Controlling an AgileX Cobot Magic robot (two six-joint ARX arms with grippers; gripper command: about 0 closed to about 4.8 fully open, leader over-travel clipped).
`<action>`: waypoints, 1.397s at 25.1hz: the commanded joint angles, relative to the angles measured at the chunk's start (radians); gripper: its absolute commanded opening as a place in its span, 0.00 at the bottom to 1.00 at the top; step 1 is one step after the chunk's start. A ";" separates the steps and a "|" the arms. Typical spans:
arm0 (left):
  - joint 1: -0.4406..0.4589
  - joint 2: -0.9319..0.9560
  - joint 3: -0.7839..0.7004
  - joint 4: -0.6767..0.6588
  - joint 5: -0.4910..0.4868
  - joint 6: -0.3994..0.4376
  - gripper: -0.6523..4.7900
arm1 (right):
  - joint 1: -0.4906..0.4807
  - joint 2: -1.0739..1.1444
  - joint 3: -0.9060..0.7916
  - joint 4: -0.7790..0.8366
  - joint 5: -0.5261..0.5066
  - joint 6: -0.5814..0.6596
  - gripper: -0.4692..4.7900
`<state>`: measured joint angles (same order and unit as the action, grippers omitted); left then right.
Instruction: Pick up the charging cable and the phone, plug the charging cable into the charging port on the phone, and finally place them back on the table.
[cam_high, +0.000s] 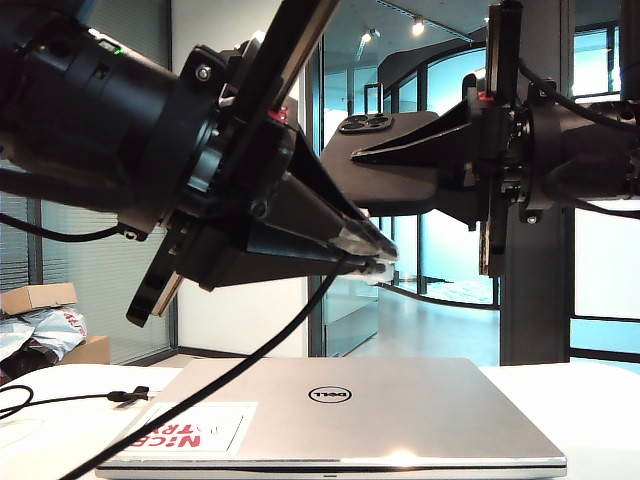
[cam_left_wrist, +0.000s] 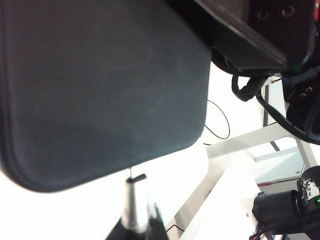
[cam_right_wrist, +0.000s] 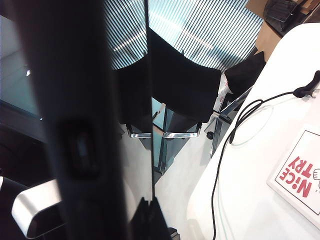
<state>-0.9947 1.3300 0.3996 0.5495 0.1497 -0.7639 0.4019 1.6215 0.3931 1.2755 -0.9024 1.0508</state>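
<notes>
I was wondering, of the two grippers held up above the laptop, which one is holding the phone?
The right gripper, reaching in from the right of the exterior view, is shut on the phone, the flat black slab. The left gripper grips the charging cable instead.

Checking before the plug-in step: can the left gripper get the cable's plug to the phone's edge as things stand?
Probably yes: the left gripper holds the charging cable plug just short of the phone, held by the right gripper, with nothing between.
</notes>
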 joint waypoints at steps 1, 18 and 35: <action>0.003 -0.003 0.003 0.028 -0.018 -0.003 0.11 | 0.004 -0.006 0.004 0.045 -0.040 0.022 0.08; 0.010 -0.003 0.003 0.073 -0.018 0.023 0.11 | 0.016 -0.004 0.003 0.039 0.007 0.032 0.08; 0.011 -0.003 0.003 0.051 -0.018 0.027 0.11 | 0.016 -0.003 0.004 -0.048 -0.117 -0.029 0.08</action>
<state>-0.9901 1.3315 0.3958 0.5434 0.1726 -0.7479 0.4080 1.6218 0.3981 1.2259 -0.9546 1.0225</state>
